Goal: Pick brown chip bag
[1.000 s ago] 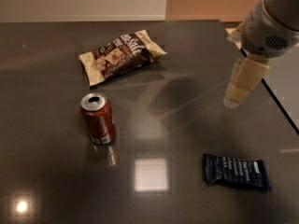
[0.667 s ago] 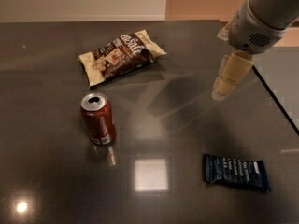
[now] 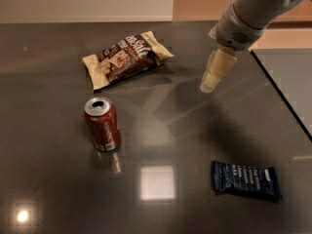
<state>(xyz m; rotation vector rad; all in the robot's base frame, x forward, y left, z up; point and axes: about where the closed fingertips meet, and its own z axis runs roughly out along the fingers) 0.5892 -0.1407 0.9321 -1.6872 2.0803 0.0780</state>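
The brown chip bag lies flat on the dark table at the back left, with cream ends and white lettering. My gripper hangs from the grey arm above the table. It is to the right of the bag and clearly apart from it. It holds nothing that I can see.
A red soda can stands upright in front of the bag. A dark-blue bar wrapper lies at the front right. The table's right edge runs diagonally to the right of the gripper.
The gripper and arm have moved left and toward the back of the table, closer to the chip bag. The bag, can and wrapper have not moved.
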